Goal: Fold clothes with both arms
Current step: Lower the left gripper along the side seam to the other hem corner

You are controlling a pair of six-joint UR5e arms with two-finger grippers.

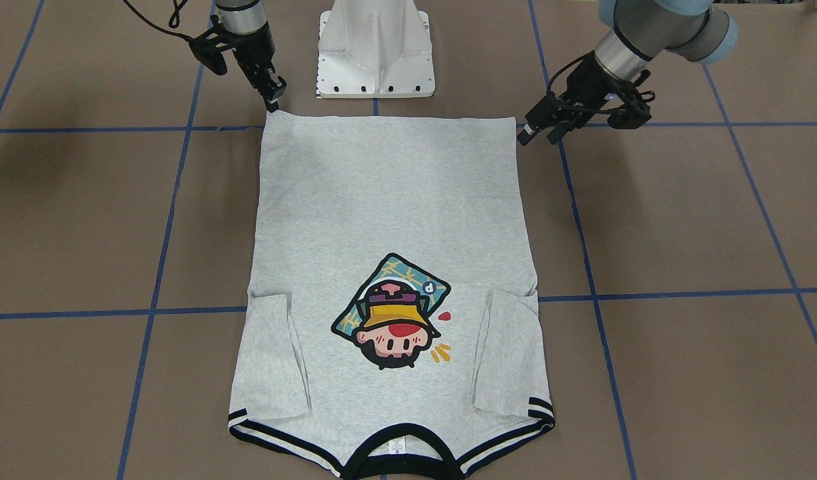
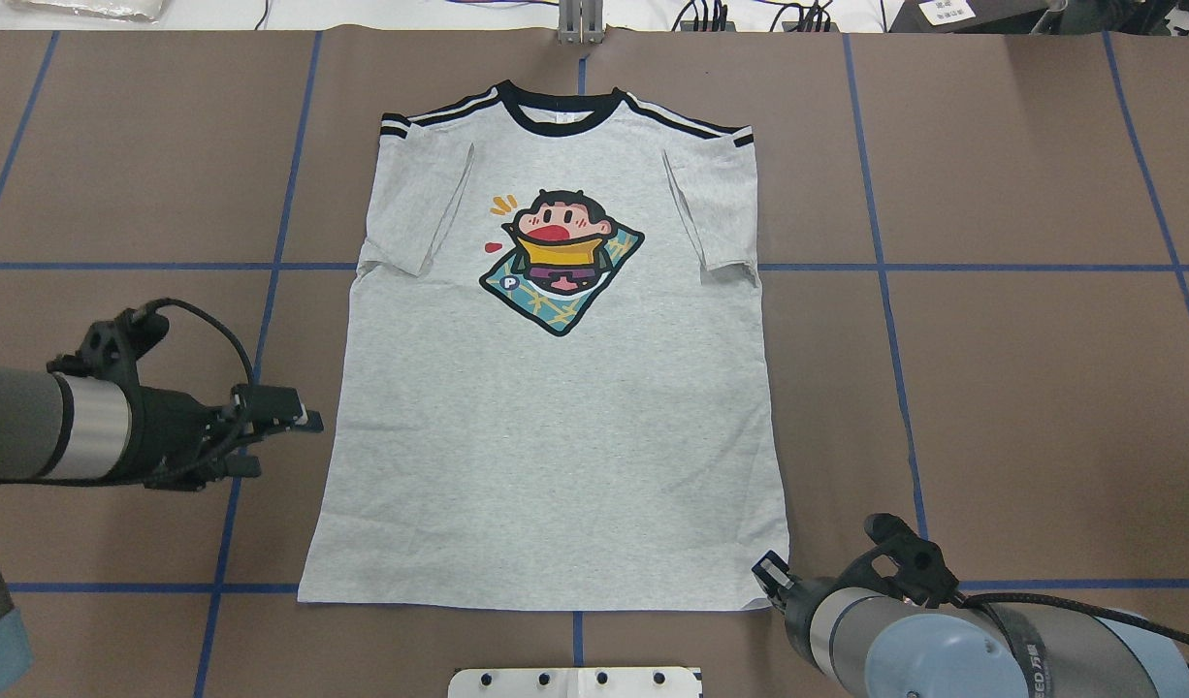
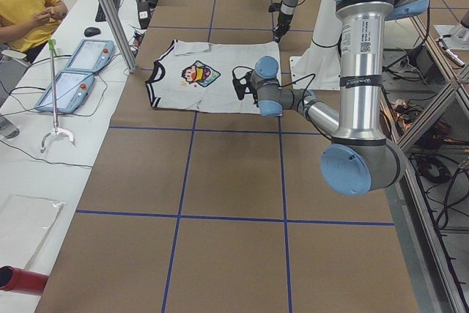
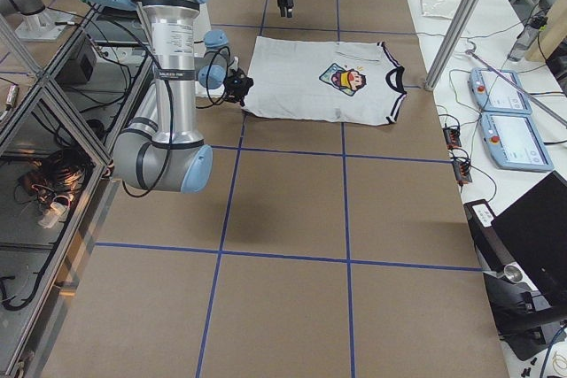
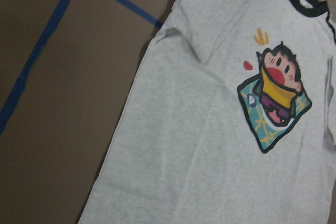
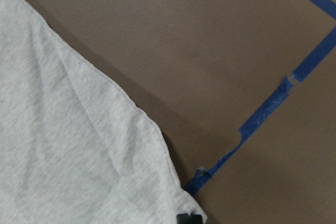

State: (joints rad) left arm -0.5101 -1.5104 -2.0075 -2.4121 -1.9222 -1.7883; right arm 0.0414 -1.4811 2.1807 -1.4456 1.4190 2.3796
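Observation:
The light grey T-shirt (image 2: 556, 417) lies flat and print-up on the brown table, collar away from the robot, both sleeves folded inward. My right gripper (image 1: 273, 100) is at the shirt's hem corner on my right; its jaws look shut on that corner, and the right wrist view shows a black fingertip (image 6: 189, 217) on the cloth (image 6: 68, 156). My left gripper (image 2: 289, 436) is open and empty, hovering just off the shirt's left side edge; it also shows in the front view (image 1: 538, 133). The left wrist view shows the shirt and its print (image 5: 273, 98).
The white pedestal (image 1: 375, 47) stands just behind the hem. Blue tape lines (image 2: 265, 267) cross the brown table. In the left side view a seated person (image 3: 26, 5) and teach pendants (image 3: 73, 78) are beyond the table's far side, with a metal post (image 3: 110, 12).

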